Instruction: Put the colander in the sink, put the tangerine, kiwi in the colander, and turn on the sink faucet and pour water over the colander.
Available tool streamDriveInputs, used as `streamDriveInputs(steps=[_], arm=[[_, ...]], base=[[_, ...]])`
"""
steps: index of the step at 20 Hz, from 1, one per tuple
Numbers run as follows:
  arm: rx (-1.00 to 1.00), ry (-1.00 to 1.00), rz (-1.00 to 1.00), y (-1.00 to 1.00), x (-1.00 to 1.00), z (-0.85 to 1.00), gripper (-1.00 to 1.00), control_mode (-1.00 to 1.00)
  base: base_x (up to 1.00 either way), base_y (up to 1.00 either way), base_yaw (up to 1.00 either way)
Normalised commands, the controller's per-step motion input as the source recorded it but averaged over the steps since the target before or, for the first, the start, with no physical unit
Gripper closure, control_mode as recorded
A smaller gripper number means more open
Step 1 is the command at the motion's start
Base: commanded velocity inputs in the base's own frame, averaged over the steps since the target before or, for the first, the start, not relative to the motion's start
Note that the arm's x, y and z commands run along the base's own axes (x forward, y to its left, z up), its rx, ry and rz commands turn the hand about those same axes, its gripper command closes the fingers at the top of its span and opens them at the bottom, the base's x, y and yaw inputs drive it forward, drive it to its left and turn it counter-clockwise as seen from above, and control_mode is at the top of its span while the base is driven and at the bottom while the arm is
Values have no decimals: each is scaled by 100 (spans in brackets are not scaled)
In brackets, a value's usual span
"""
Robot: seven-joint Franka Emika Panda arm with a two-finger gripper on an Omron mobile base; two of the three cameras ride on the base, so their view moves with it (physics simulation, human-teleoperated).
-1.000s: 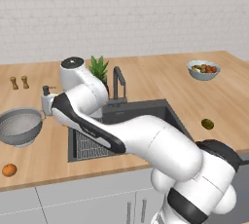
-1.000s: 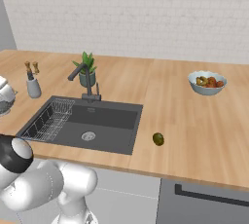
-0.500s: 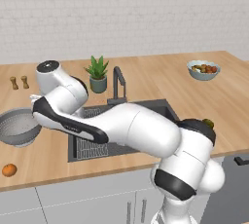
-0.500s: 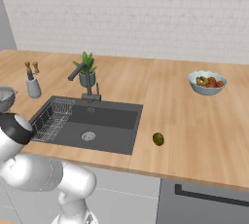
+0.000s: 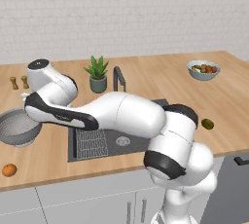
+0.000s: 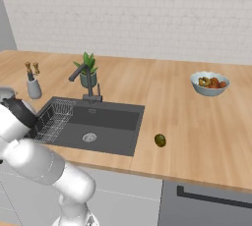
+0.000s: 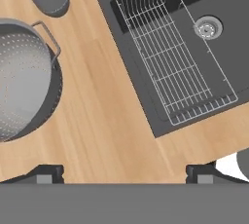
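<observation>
Colander point(image 5: 17, 127) is sitting on the wooden table point(image 5: 160, 79) at mid-left of the left base view, left of the sink point(image 5: 121, 140), nothing in it; in the hand view it is lying at the left edge with one wire handle pointing toward the basin. Sink is holding a wire grid rack point(image 7: 172, 55) on its colander side and a round steel drain point(image 7: 207, 27); no fruit in it. Tangerine point(image 5: 8, 170) is lying on the table at lower left of the left base view, near the front edge, below the colander. Kiwi point(image 6: 160, 140) is resting on the table just right of the sink. Pale bowl point(image 6: 210, 83) at upper right of the right base view is holding mixed fruit pieces. Sink faucet point(image 6: 82, 76) is standing behind the basin beside a potted plant point(image 6: 88, 69). Hand point(image 7: 124, 172) is hovering over bare table between colander and sink, fingertips spread wide at the bottom of the hand view, gripping nothing.
</observation>
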Motion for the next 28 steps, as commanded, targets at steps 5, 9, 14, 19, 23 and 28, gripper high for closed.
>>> streamDriveInputs(steps=[5, 9, 14, 19, 23, 28], arm=[[1, 3, -1, 16, 9, -21, -100, -100], [0, 4, -1, 5, 10, -24, -100, -100], [0, 5, 0, 0, 16, -27, -100, -100], [5, 1, 0, 1, 15, -31, -100, -100], [9, 0, 0, 9, 9, -19, -100, -100], [7, 0, 0, 14, 9, -12, -100, -100]], base=[[0, 0, 0], [0, 0, 0], [0, 0, 0], [0, 0, 0], [0, 0, 0], [0, 0, 0]])
